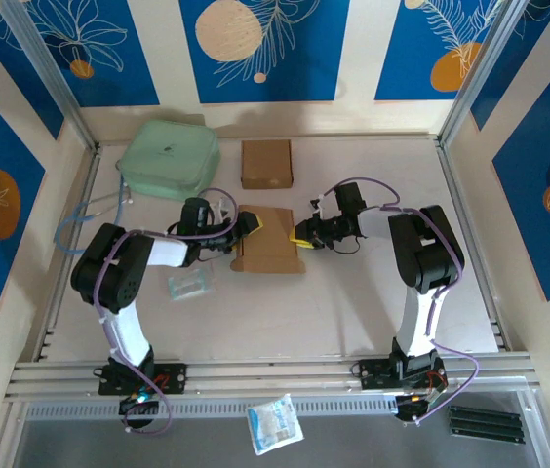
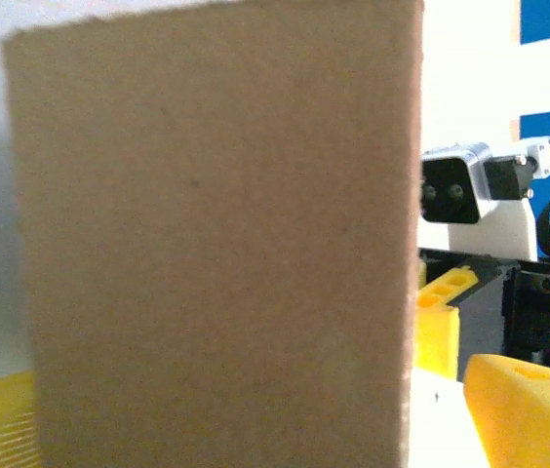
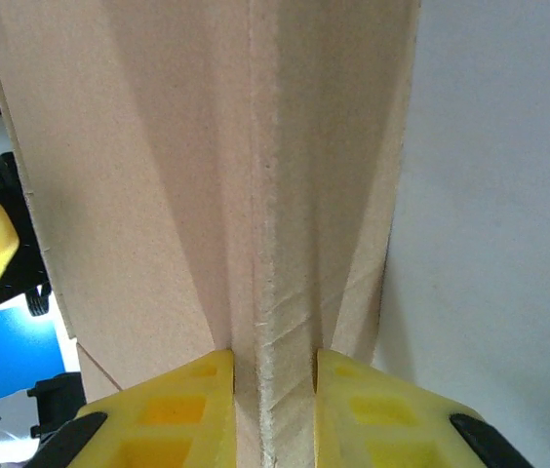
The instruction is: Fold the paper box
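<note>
My right gripper point(image 1: 303, 238) is clamped on a raised fold of the paper box point(image 1: 273, 252) at the middle of the tabletop point(image 1: 353, 302). The left gripper point(image 1: 247, 225) is spread wide around the opposite flap, gripping nothing, so I reckon pulling now could drag the whole box or tear the crease. Bare room lies toward the near edge; a second carton point(image 1: 266, 163) sits near on the far side.

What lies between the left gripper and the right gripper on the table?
The brown paper box, as the top view shows. The right gripper pinches its folded edge.
</note>
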